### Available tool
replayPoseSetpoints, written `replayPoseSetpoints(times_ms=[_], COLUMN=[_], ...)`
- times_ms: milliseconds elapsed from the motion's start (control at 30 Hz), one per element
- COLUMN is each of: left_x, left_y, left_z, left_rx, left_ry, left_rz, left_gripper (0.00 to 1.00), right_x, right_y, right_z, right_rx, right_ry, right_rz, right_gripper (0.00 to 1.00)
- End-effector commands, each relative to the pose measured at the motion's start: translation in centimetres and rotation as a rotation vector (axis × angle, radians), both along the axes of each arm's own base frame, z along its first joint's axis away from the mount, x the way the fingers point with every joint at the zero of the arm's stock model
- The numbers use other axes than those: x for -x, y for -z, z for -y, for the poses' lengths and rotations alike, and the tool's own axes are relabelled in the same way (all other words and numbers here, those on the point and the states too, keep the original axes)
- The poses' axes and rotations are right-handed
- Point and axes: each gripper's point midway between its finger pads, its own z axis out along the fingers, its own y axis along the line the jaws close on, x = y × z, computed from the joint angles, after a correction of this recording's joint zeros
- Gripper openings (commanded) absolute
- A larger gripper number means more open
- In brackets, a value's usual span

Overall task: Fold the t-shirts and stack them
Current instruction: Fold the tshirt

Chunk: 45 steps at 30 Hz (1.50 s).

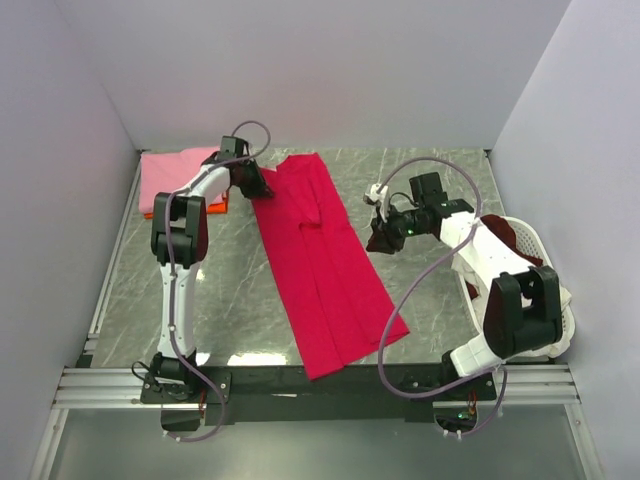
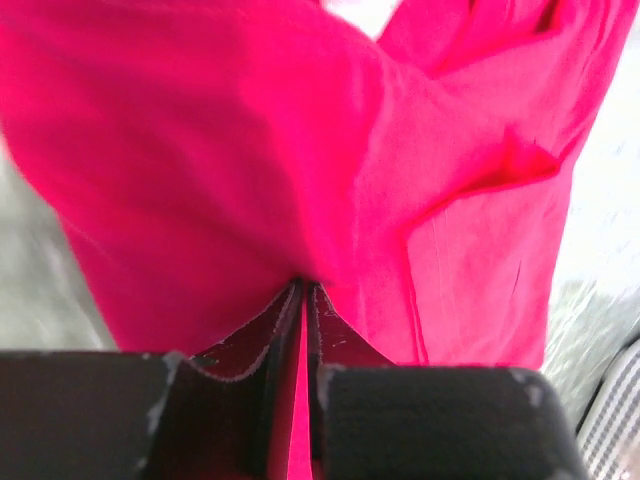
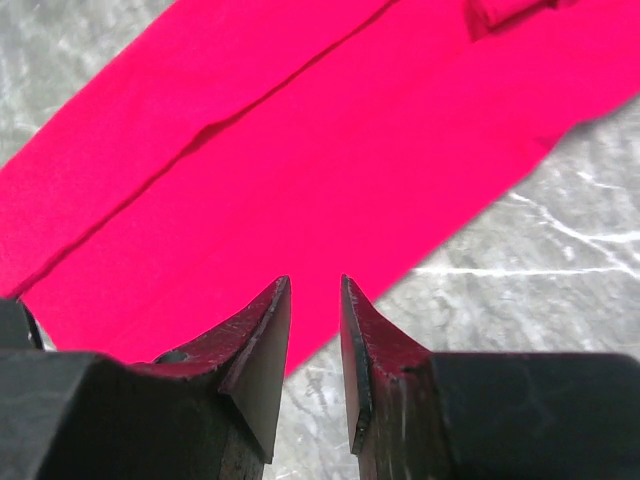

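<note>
Left wrist: left claw (image 2: 303,287) pinches crimson shirt (image 2: 230,150); right wrist: right claw (image 3: 315,281) narrowly parted, empty.

Crimson t-shirt (image 1: 320,260) lies as a long folded strip (diagonal); pink t-shirt (image 1: 170,175) folded far-left.

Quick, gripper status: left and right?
Left gripper: closed, pinching the red t-shirt.
Right gripper: jaws slightly apart, holding nothing.
</note>
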Motion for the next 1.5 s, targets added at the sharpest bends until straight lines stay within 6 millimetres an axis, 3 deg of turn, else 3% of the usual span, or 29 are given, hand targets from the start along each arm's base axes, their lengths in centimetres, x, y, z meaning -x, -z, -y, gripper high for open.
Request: replayPoseSetpoints(times_ms=[0, 100, 167, 267, 300, 367, 400, 467, 500, 533, 567, 600, 633, 667, 700, 733, 800, 833, 900, 933, 967, 1000, 1033, 1067, 1133, 1167, 1267, 1367, 1467], left_x=[-1.8, -3.7, -4.3, -4.3, -4.3, -3.0, -2.6, -1.0, 0.4, 1.8, 2.7, 4.8, 6.1, 7.4, 9.7, 11.6, 15.8, 18.0, 21.6, 24.0, 27.3, 29.4, 31.0, 34.5, 37.6, 40.6, 45.3, 48.5, 48.9], left_y=[2.7, 1.7, 0.7, -2.6, -5.9, -8.2, -12.6, -14.7, -20.2, -19.6, -20.9, -25.5, -24.3, -24.8, -27.4, -25.0, -25.0, -22.5, -21.9, -19.2, -18.4, -17.9, -15.7, -14.5, -11.4, -9.9, -7.3, -5.2, -3.8], left_z=[-3.6, -3.8, -2.5, -0.6, -0.2, 0.4, 0.6, 0.4, 0.6, 0.3, -0.1, -0.3, -0.6, -0.8, -1.2, -1.1, -0.3, 0.1, 2.4, 3.3, 6.5, 7.4, 7.7, 9.7, 9.6, 10.0, 10.7, 11.0, 11.7], left_rx=[-0.055, 0.001, 0.077, 0.175, 0.193, 0.208, 0.206, 0.151, 0.110, 0.047, -0.002, -0.049, -0.057, -0.046, -0.010, 0.049, 0.125, 0.140, 0.083, 0.054, 0.054, 0.054, 0.011, 0.010, -0.056, -0.091, -0.147, -0.231, -0.344], left_ry=[-0.091, -0.088, -0.023, 0.086, 0.116, 0.179, 0.213, 0.260, 0.280, 0.298, 0.291, 0.279, 0.277, 0.269, 0.275, 0.277, 0.386, 0.408, 0.474, 0.497, 0.598, 0.613, 0.611, 0.695, 0.678, 0.743, 0.814, 0.872, 0.891], left_rz=[-0.061, -0.031, 0.002, 0.096, 0.165, 0.217, 0.313, 0.379, 0.513, 0.536, 0.589, 0.704, 0.714, 0.735, 0.798, 0.731, 0.715, 0.618, 0.622, 0.537, 0.514, 0.480, 0.422, 0.383, 0.311, 0.265, 0.203, 0.136, 0.136], left_gripper=[0.13, 0.14, 0.18, 0.25, 0.32, 0.43, 0.45, 0.52, 0.55, 0.60, 0.69, 0.73, 0.77, 0.90, 0.95, 0.96, 0.95, 0.94, 0.91, 0.91, 0.90, 0.90, 0.88, 0.84, 0.83, 0.79, 0.74, 0.73, 0.73], right_x=[-2.9, -4.6, -5.2, -4.5, -3.8, -2.7, -1.7, -0.8, 0.2, 0.7, 1.2, 2.7, 3.6, 4.4, 7.6, 8.6, 10.7, 11.2, 11.8, 12.0, 12.1, 12.1, 12.1, 12.3, 12.5, 12.9, 13.6, 14.0, 14.5], right_y=[-1.6, -1.1, -0.9, -0.8, -0.7, -0.8, -0.9, -1.0, -1.2, -1.3, -1.4, -1.2, -1.0, -0.5, 0.9, 1.8, 3.9, 4.4, 5.6, 5.9, 6.0, 6.1, 6.0, 6.0, 5.9, 5.9, 6.2, 6.3, 6.6], right_z=[-0.4, -0.8, -1.3, -2.4, -2.4, -2.7, -2.5, -2.4, -2.2, -2.0, -1.9, -1.6, -1.4, -1.1, -0.3, 0.1, 1.1, 1.3, 2.1, 2.3, 2.5, 2.7, 2.8, 2.8, 2.9, 3.0, 3.1, 3.0, 2.9], right_rx=[-0.014, -0.006, -0.008, -0.013, 0.002, 0.018, 0.027, 0.045, 0.045, 0.046, 0.049, 0.049, 0.050, 0.068, 0.064, 0.076, 0.109, 0.125, 0.170, 0.182, 0.191, 0.204, 0.207, 0.208, 0.204, 0.200, 0.190, 0.178, 0.166], right_ry=[0.073, 0.134, 0.144, 0.057, -0.007, -0.111, -0.138, -0.204, -0.222, -0.240, -0.294, -0.329, -0.370, -0.502, -0.585, -0.641, -0.739, -0.754, -0.757, -0.739, -0.726, -0.713, -0.700, -0.679, -0.656, -0.653, -0.660, -0.678, -0.692], right_rz=[0.028, -0.039, -0.091, -0.142, -0.119, -0.047, -0.027, 0.050, 0.085, 0.116, 0.184, 0.216, 0.246, 0.368, 0.326, 0.346, 0.365, 0.361, 0.359, 0.351, 0.374, 0.375, 0.383, 0.381, 0.378, 0.369, 0.332, 0.285, 0.241], right_gripper=[0.34, 0.34, 0.34, 0.34, 0.35, 0.37, 0.37, 0.40, 0.41, 0.43, 0.45, 0.49, 0.63, 0.68, 0.74, 0.79, 0.80, 0.79, 0.79, 0.79, 0.79, 0.79, 0.79, 0.79, 0.78, 0.78, 0.78, 0.77, 0.76])
